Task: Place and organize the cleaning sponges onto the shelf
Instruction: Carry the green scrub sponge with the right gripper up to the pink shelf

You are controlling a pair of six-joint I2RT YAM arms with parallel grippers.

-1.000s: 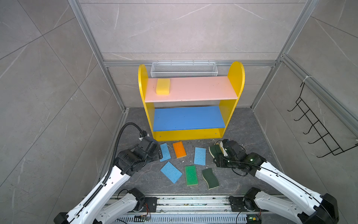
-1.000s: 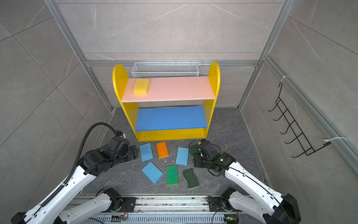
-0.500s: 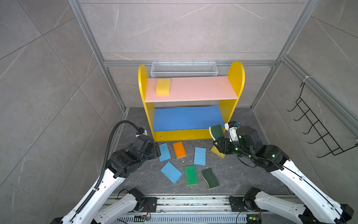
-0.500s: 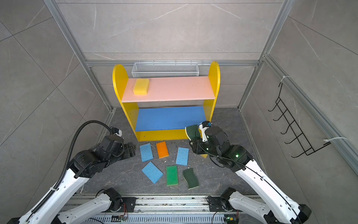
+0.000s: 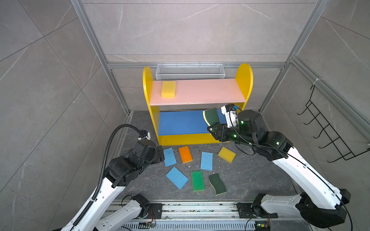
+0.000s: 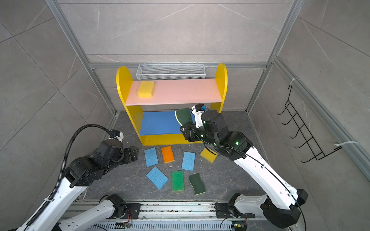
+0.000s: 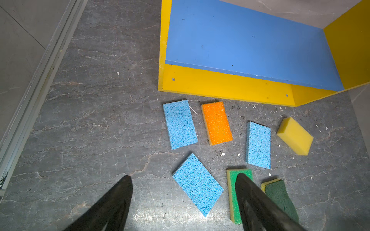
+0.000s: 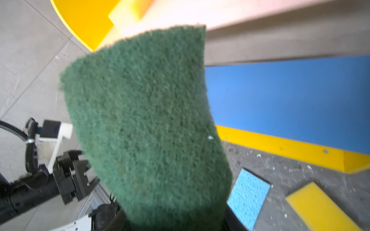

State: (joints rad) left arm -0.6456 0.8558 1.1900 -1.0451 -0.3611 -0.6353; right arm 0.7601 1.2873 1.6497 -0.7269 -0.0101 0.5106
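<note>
Left hand (image 7: 183,178) spread wide, empty. Seven sponges on the surface (image 5: 250,176) before the shelf (image 5: 147,84): three light blue (image 5: 169,157) (image 5: 177,177) (image 5: 206,161), one orange (image 5: 185,154), one green (image 5: 197,181), one scourer (image 5: 217,184), one yellow (image 5: 226,154); second yellow (image 5: 168,89) at pink board (image 5: 200,92) left end. Right hand (image 5: 215,128) clamps second scourer (image 5: 211,116), raised before blue board (image 5: 180,122) right end.

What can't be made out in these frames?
Right gripper fingertips: right wrist view, the held dark green scourer covers them.
Blue board, right end: in both top views, behind the scourer and right arm.
Yellow floor sponge: in a top view, corner under the right arm.
Bright green sponge: left wrist view, partly behind a left gripper finger.
Pink board: right wrist view, blurred.
</note>
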